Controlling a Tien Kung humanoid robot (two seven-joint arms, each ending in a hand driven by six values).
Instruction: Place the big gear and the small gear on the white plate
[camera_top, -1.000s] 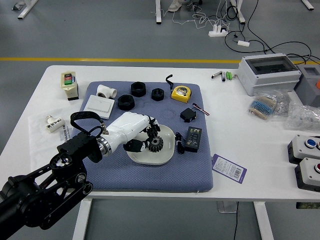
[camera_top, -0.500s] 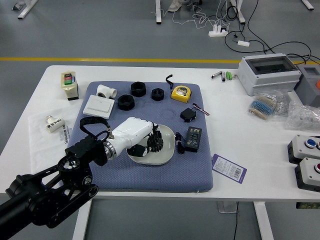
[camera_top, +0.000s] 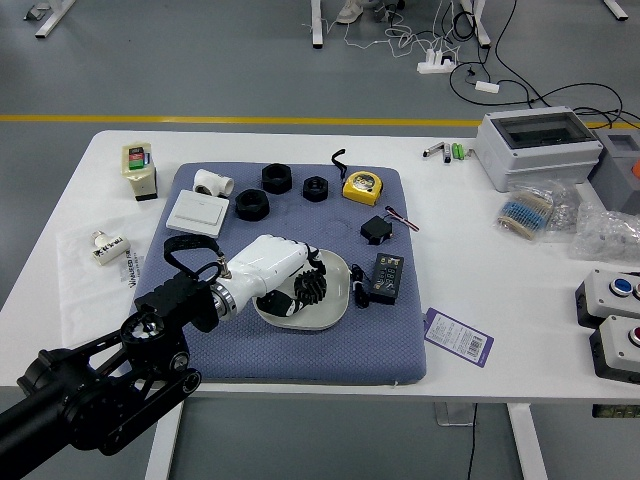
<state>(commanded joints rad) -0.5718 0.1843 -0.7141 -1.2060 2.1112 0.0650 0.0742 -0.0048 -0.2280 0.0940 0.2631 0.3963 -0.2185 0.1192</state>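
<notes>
The left robot hand (camera_top: 272, 265) is at a black gear (camera_top: 311, 287) over the white plate (camera_top: 337, 275)

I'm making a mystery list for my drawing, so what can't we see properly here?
- Head view: whether the white-backed left robot hand holds the black toothed gear; the hand hides where they meet.
- Head view: the upper-left part of the shallow white plate; the same hand covers it.
- Head view: words on the purple-edged white card; too small.
- Head view: whoever wears the pale shoe; cut off by the top edge.
</notes>
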